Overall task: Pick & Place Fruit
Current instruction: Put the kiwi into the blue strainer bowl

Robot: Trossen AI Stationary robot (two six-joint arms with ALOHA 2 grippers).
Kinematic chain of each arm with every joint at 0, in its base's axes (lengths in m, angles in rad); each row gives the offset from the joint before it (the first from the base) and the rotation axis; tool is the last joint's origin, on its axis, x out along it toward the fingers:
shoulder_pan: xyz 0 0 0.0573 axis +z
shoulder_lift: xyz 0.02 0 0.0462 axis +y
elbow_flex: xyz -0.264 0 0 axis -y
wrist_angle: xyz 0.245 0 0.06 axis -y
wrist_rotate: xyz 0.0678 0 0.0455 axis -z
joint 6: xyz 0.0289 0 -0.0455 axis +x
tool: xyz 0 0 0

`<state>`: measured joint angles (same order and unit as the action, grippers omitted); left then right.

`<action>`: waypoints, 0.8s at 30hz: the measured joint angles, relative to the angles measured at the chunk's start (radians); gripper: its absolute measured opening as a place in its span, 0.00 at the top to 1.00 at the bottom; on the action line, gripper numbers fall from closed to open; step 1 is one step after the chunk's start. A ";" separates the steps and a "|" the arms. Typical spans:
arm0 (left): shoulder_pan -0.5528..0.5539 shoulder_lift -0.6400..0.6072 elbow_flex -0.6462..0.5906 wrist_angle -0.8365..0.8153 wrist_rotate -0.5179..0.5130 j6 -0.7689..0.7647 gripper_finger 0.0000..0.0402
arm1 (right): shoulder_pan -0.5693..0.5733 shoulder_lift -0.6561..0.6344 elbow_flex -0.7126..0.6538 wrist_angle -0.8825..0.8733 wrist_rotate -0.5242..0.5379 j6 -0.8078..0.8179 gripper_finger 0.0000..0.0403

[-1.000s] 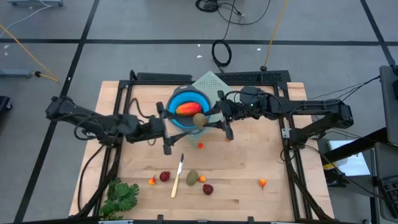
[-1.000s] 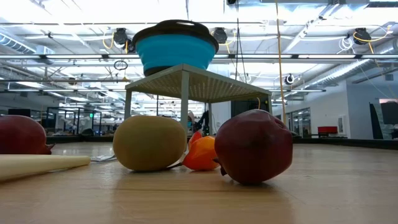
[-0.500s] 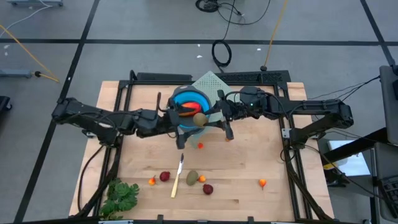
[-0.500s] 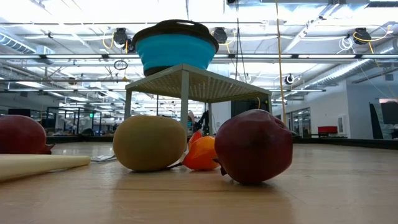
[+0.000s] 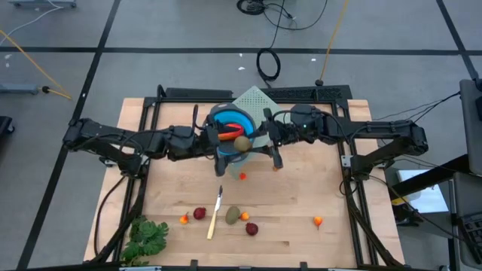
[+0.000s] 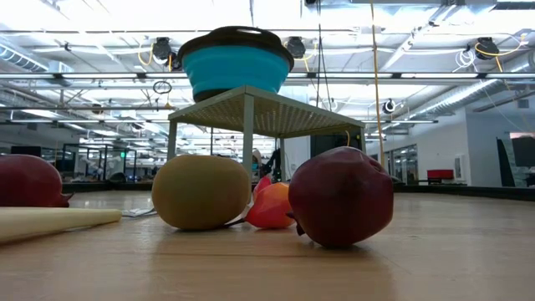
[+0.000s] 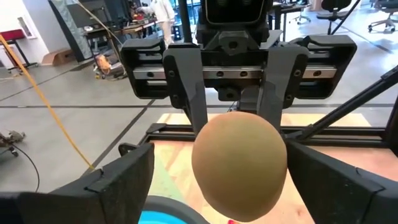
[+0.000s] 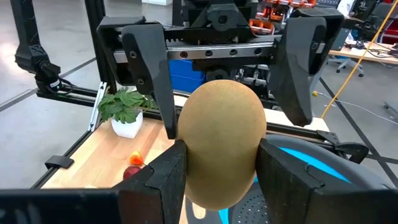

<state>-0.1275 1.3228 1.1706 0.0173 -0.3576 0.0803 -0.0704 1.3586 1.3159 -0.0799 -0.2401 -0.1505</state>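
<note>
Brown-green oval fruit (image 8: 222, 144) sits clamped between the right gripper (image 5: 260, 143) jaws; the left gripper (image 5: 221, 141) jaws stand apart, flanking it.

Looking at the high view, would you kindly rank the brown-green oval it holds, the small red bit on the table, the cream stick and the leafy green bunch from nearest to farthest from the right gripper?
1. Brown-green oval: clamped in the right gripper, over the blue bowl's rim.
2. Small red bit: on the table just below the bowl.
3. Cream stick: lower, mid-table.
4. Leafy green bunch: bottom-left corner.
</note>
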 joint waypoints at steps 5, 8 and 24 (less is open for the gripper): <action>0.011 0.000 0.000 0.000 0.030 0.004 0.20 | 0.000 0.000 0.000 0.000 0.002 0.000 0.59; 0.014 0.000 0.000 0.005 0.032 0.022 0.25 | -0.001 0.000 0.000 0.000 0.003 0.000 0.59; 0.016 0.000 -0.002 0.039 0.070 0.063 0.41 | 0.000 0.000 0.000 -0.002 0.004 0.000 0.59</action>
<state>-0.1112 1.3228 1.1687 0.0566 -0.2873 0.1431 -0.0708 1.3582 1.3159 -0.0814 -0.2359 -0.1505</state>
